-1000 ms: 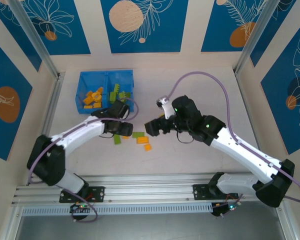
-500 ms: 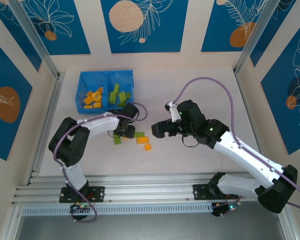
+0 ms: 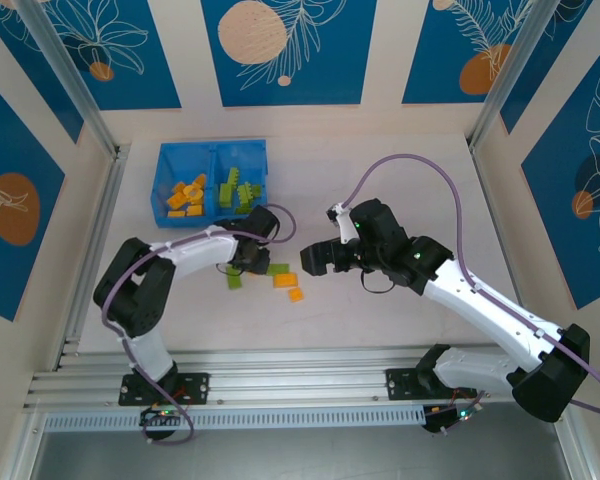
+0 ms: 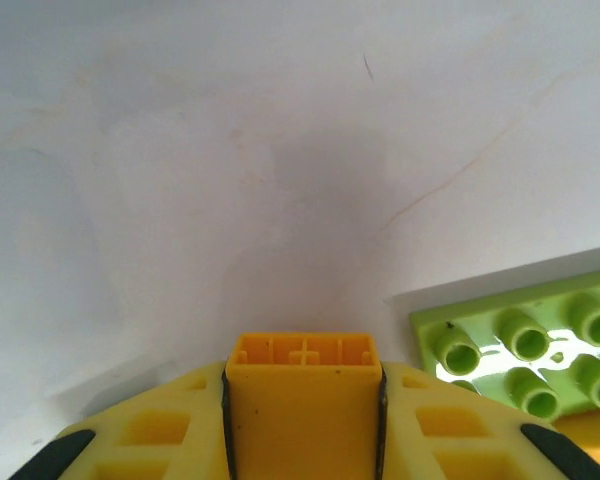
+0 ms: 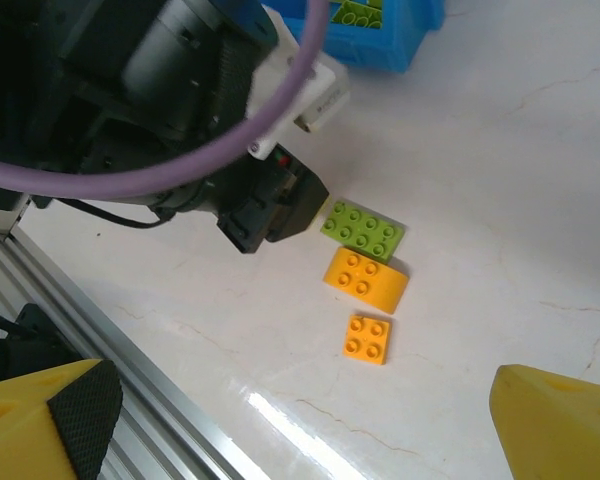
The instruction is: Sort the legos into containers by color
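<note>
The blue bin (image 3: 212, 152) stands at the back left, with orange legos (image 3: 185, 195) in its left compartment and green legos (image 3: 238, 187) in its right one. My left gripper (image 3: 250, 260) is low over the table in front of the bin, shut on an orange brick (image 4: 303, 420) that shows between its yellow fingers (image 4: 150, 440). Just right of it lie a green plate (image 4: 525, 340) (image 5: 362, 229), a curved orange brick (image 5: 366, 279) and a small orange brick (image 5: 367, 338). Another green brick (image 3: 236, 281) lies to the left. My right gripper (image 3: 315, 258) hovers open to the right of them.
The bin's corner (image 5: 400, 40) shows at the top of the right wrist view, and the left arm's dark wrist (image 5: 260, 205) sits beside the loose bricks. An aluminium rail (image 3: 280, 385) runs along the near edge. Open table lies to the right and back.
The left arm swung its gripper right and down onto the orange brick by the loose pile. The right gripper drew back right, then eased slightly left again.
</note>
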